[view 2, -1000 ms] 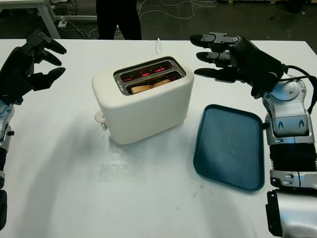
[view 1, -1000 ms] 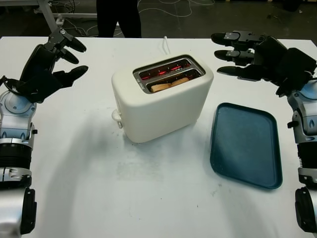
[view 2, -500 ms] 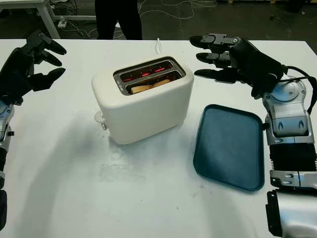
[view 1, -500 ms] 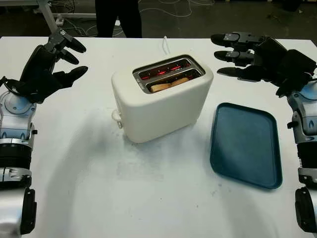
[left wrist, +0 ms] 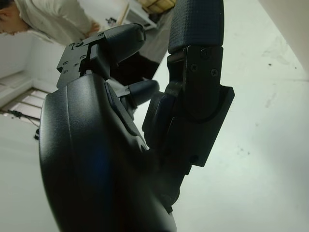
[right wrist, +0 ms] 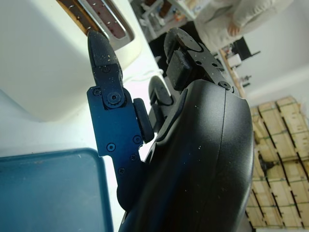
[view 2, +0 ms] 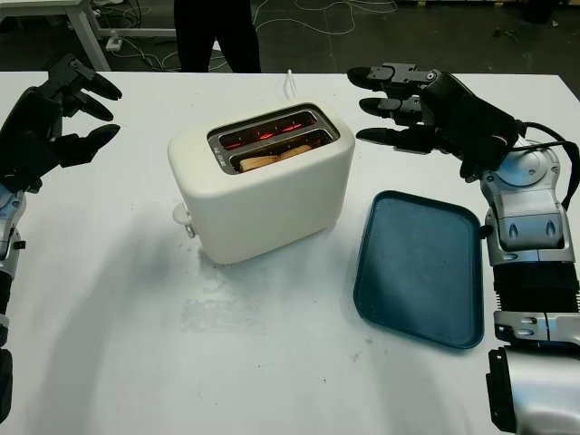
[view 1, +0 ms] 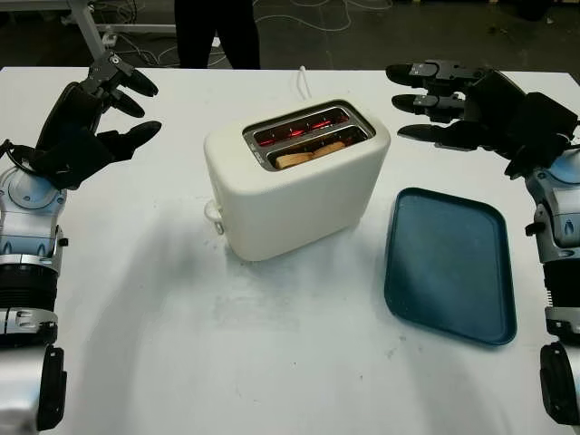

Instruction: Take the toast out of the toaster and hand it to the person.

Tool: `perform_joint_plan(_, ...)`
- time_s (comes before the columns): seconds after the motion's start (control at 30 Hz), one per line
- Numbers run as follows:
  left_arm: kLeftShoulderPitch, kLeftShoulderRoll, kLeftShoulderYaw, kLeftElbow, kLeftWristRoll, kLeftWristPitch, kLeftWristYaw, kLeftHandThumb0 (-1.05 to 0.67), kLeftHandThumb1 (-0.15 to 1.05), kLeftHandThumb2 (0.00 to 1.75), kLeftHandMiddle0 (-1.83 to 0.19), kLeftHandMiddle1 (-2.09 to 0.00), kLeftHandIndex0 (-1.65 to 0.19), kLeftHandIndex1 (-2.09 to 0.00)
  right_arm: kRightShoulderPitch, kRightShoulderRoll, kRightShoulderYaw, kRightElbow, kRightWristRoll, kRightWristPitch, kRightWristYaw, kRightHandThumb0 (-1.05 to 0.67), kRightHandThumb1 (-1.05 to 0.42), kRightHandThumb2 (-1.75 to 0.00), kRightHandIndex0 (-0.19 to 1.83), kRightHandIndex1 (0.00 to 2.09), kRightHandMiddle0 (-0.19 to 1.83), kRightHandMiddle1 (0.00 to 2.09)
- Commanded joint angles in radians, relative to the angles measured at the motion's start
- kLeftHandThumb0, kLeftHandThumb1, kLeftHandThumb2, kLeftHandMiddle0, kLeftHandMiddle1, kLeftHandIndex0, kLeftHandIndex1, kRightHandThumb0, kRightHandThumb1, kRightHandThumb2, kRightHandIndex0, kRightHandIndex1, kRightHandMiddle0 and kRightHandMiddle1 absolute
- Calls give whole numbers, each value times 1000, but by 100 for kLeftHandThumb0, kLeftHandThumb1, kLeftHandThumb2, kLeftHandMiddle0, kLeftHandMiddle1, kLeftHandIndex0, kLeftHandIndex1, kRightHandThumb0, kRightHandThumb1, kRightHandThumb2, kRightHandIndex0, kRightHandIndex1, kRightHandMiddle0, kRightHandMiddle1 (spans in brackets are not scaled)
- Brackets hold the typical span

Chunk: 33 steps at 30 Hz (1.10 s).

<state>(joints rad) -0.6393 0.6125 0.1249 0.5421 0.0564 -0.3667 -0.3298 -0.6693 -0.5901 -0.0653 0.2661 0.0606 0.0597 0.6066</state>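
A cream two-slot toaster (view 1: 294, 181) stands in the middle of the white table, its slots glowing red inside. A slice of toast (view 1: 310, 153) sits low in the near slot, just its brown top edge visible. My right hand (view 1: 435, 100) hovers open to the right of the toaster, a little above its top, fingers pointing toward it. My left hand (view 1: 118, 104) is raised open well to the toaster's left. A person (view 1: 216, 32) in dark trousers stands beyond the table's far edge, and in the right wrist view wears a light top (right wrist: 241, 14).
A dark teal tray (view 1: 450, 263) lies flat on the table to the right of the toaster, below my right hand. A white cord (view 1: 302, 82) runs from behind the toaster to the far edge. Cables lie on the floor beyond.
My right hand has not moved. The left hand and the toast have not moved.
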Motion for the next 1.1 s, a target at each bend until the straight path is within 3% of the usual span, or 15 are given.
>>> perform_joint_plan(0.0, 14, 6, 5, -10, -5, 4, -2, -105, 92, 33, 0, -164, 0, -155, -5, 4, -10, 9, 14, -26, 3, -55, -88, 0, 46, 1, 44, 1)
perform_joint_plan(1.07, 14, 9, 9, 1, -1, -12, 5, -105, 92, 36, 0, -164, 0, -155, 0, 3, -14, 4, 10, -16, -7, -57, -87, 0, 48, 2, 45, 1)
